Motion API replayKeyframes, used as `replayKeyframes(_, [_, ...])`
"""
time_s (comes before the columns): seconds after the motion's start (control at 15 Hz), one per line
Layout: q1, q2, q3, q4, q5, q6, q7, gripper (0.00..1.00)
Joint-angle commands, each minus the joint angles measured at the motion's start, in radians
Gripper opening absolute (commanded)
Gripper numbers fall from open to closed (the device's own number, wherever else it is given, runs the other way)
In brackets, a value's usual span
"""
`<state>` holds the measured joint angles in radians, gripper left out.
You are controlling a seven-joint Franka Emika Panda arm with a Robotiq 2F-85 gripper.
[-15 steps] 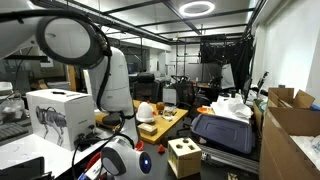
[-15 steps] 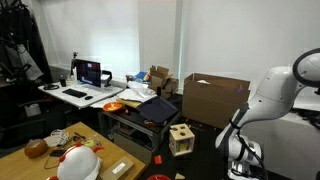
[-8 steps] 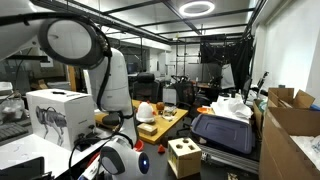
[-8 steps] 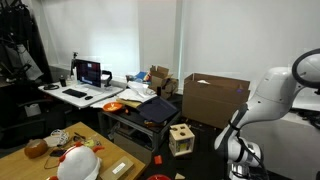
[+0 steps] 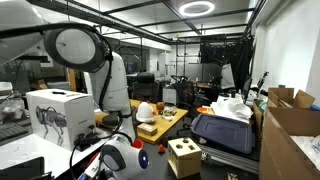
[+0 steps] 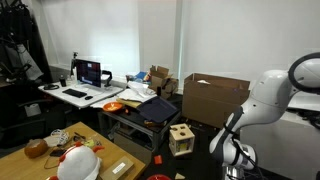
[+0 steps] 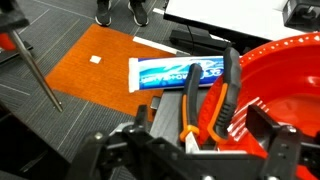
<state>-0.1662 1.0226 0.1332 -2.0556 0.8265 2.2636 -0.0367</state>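
Item: my end effector (image 7: pixel 190 150), released and empty, hovering over pliers (image 7: pixel 213 100) beside red bowl (image 7: pixel 290 70). I hold nothing yet; pliers lie untouched.

Your arm (image 5: pixel 118 80), both exterior views: white, glossy, rounded shells | joint (image 5: pixel 75 42): fat drum, black rim | cable (image 6: pixel 234 122): dark, along lower link | gripper (image 7: pixel 190 150), wrist view only: black, linked metal fingers

We saw pliers (image 7: pixel 213 95) with glossy orange-and-black grips, a shiny red plastic bin (image 7: pixel 295 70) and a glossy printed blue tube (image 7: pixel 178 73). A matt orange sheet (image 7: pixel 90 65) lay on rough grey carpet (image 7: pixel 30 125). The gripper (image 7: pixel 190 145) looked matt black. The wooden cube (image 5: pixel 183 157) and cardboard box (image 6: pixel 215 98) were both matt.
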Motion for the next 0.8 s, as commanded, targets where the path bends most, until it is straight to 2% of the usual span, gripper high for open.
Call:
replayKeyframes(0.0, [0.024, 0.017, -0.015, 0.038, 0.014, -0.016, -0.002, 1.00])
replayKeyframes(0.13, [0.028, 0.024, -0.017, 0.051, 0.013, -0.014, 0.001, 1.00])
replayKeyframes(0.2, [0.029, 0.027, -0.018, 0.055, 0.011, -0.015, -0.001, 0.75])
replayKeyframes(0.27, [0.030, 0.030, -0.019, 0.060, 0.009, -0.016, -0.001, 0.74])
replayKeyframes(0.73, [0.031, 0.047, -0.022, 0.088, -0.007, -0.039, -0.004, 0.20])
